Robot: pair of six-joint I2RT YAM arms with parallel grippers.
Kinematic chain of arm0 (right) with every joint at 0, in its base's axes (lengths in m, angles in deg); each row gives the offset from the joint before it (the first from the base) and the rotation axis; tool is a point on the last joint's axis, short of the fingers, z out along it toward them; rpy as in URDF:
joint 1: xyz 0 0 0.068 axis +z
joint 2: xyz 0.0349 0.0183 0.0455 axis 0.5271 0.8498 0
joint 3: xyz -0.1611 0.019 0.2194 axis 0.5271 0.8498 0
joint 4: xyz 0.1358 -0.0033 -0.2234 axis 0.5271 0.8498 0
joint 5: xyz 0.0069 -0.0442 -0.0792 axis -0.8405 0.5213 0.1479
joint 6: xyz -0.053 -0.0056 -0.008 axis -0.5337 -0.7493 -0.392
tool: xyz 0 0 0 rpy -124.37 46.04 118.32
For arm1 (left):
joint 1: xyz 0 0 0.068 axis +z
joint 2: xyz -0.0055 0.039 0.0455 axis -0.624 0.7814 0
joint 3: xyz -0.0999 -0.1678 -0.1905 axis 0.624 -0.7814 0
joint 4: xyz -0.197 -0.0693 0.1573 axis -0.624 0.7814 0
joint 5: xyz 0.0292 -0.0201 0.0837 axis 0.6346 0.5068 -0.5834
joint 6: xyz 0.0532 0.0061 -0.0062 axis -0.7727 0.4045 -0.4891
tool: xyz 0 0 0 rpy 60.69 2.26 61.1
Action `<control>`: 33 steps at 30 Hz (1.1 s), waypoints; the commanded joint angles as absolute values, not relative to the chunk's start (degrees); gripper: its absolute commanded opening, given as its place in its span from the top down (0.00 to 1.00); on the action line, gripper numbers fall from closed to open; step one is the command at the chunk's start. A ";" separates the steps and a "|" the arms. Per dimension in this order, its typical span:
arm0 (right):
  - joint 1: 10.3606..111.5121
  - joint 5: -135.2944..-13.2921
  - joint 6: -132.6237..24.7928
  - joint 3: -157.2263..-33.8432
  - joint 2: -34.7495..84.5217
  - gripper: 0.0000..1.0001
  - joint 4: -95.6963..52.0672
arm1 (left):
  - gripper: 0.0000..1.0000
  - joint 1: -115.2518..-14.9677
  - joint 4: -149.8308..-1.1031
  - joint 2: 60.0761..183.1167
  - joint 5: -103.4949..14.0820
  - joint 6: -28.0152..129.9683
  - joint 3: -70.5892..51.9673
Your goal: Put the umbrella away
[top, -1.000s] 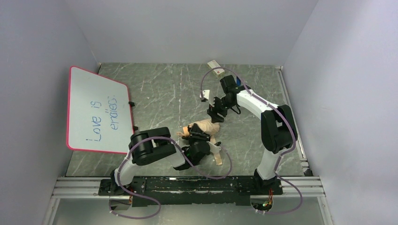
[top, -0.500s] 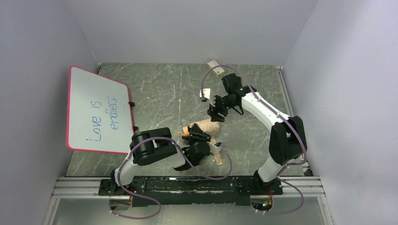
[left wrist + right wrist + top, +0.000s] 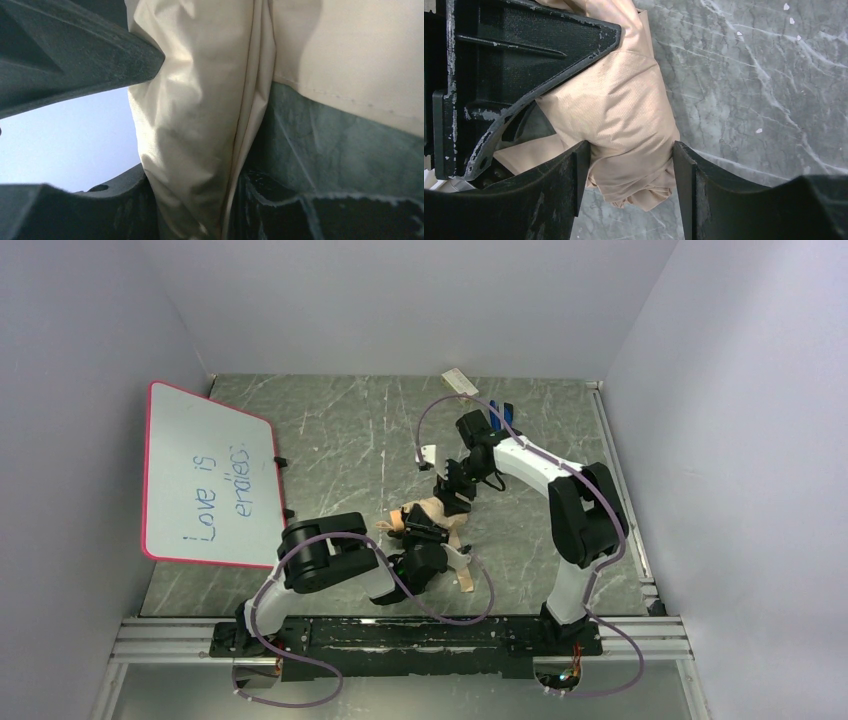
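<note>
Right wrist: umbrella (image 3: 624,115) between jaws (snug fit)

the left arm (image 3: 330,560) lies folded low, its forearm running right to the left gripper (image 3: 425,532), whose fingers (image 3: 75,55) pinch a fold of the umbrella (image 3: 624,110). the right arm (image 3: 585,510) stands up from its base, bends at the elbow and reaches left with the wrist tipped down. the right gripper (image 3: 450,492) sets its fingers (image 3: 559,200) against both sides of the umbrella's end.
</note>
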State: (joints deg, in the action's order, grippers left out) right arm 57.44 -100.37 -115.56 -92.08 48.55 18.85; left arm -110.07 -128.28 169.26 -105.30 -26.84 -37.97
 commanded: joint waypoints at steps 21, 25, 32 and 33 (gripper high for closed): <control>57.87 -91.11 -107.76 -88.62 56.23 0.85 16.29 | 0.59 -110.48 -120.05 163.71 -101.66 -20.78 -38.99; 57.88 -90.52 -107.27 -87.55 54.62 0.85 14.77 | 0.43 -111.21 -118.68 159.71 -101.22 -18.45 -39.79; 57.83 -89.08 -106.29 -82.79 50.93 0.84 9.10 | 0.23 -112.61 -102.03 142.65 -88.86 -2.32 -41.17; 57.90 -88.65 -106.29 -81.56 50.37 0.84 8.06 | 0.23 -112.61 -99.53 139.59 -85.98 0.37 -41.63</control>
State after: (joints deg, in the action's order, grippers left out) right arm 57.59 -98.64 -105.83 -87.97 47.96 9.27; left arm -112.02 -109.33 150.39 -96.43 -12.41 -40.95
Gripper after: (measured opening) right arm 0.174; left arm 0.756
